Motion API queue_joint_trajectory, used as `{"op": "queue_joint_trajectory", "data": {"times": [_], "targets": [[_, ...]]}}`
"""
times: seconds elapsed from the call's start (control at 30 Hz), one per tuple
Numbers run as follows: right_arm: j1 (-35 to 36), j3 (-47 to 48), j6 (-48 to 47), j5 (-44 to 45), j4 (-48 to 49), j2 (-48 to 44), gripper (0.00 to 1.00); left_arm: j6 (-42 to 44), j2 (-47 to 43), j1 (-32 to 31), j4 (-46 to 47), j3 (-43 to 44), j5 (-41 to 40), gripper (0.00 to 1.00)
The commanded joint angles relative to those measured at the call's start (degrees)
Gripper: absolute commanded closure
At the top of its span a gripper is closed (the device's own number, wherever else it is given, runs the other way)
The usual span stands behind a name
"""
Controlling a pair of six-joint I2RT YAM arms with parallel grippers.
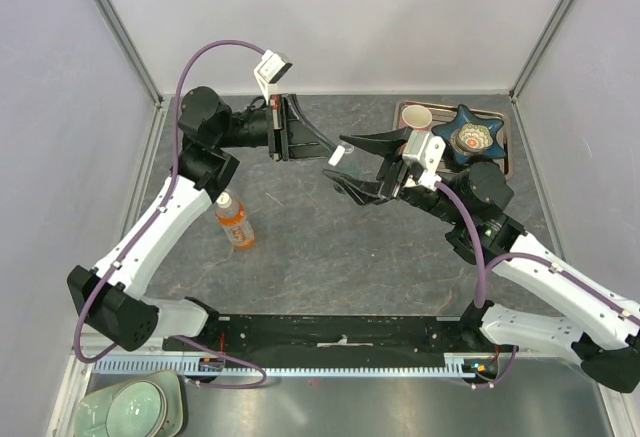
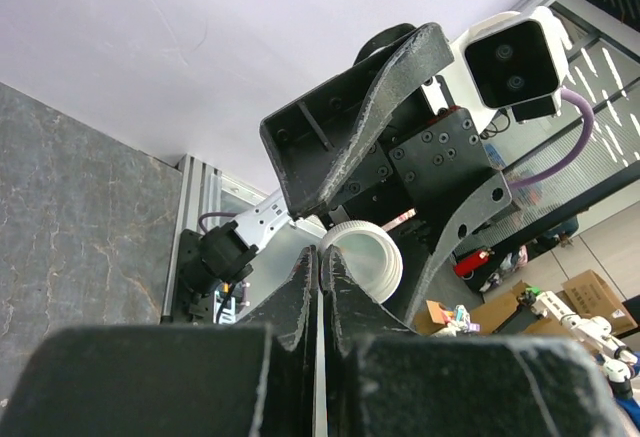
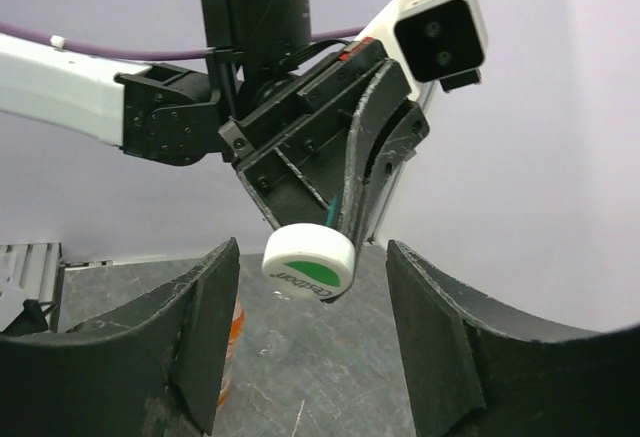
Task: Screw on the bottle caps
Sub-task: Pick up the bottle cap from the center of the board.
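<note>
Pale green dish sits nearest, on the metal ledge, nearer than and left of the orange bottle. The orange bottle stands upright on the grey stone-pattern table, white top end, orange label, just beside the left arm's white forearm link. No gripper touches it.

Beyond and right of the orange bottle, both grippers meet in the air above the table. The left gripper has its fingers pressed nearly together, pinching a white bottle cap by its rim at the very fingertips. The cap's top has a green sticker; its hollow side shows in the left wrist view. The cap is off the table, higher than the orange bottle.

The right gripper faces the left one, jaws spread wide. The cap hangs between its two fingers, touching neither.

Farthest from the orange bottle, at the far right, is a tray. It holds a pink mug and a blue star-shaped bowl, side by side, the mug nearer the bottle's side.
</note>
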Motion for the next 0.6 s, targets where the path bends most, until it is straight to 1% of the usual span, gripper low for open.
{"op": "queue_joint_trajectory", "data": {"times": [0.0,0.13,0.27,0.47,0.53,0.57], "targets": [[0.52,-0.67,-1.22,5.27,5.37,-0.15,0.36,-3.08,-0.16,-0.20,2.64,2.04,-0.39,0.98],[0.69,-1.99,-0.78,7.64,6.87,-0.50,0.44,-3.61,-0.34,-0.20,2.73,2.13,-0.57,0.98],[0.69,-2.70,0.09,8.26,7.58,-0.77,0.47,-3.79,-0.60,-0.20,2.55,1.69,-0.74,0.98],[0.69,-1.55,1.59,8.61,6.26,-0.59,0.55,-3.44,-1.22,-0.12,1.68,1.25,-1.36,0.98],[0.61,-1.29,2.29,8.35,6.00,-0.68,0.59,-3.00,-1.30,-0.03,0.28,1.52,-1.80,0.98],[0.69,-0.85,2.47,8.44,5.73,-0.68,0.64,-2.56,-1.30,0.06,-0.25,1.69,-2.06,0.98]]}}
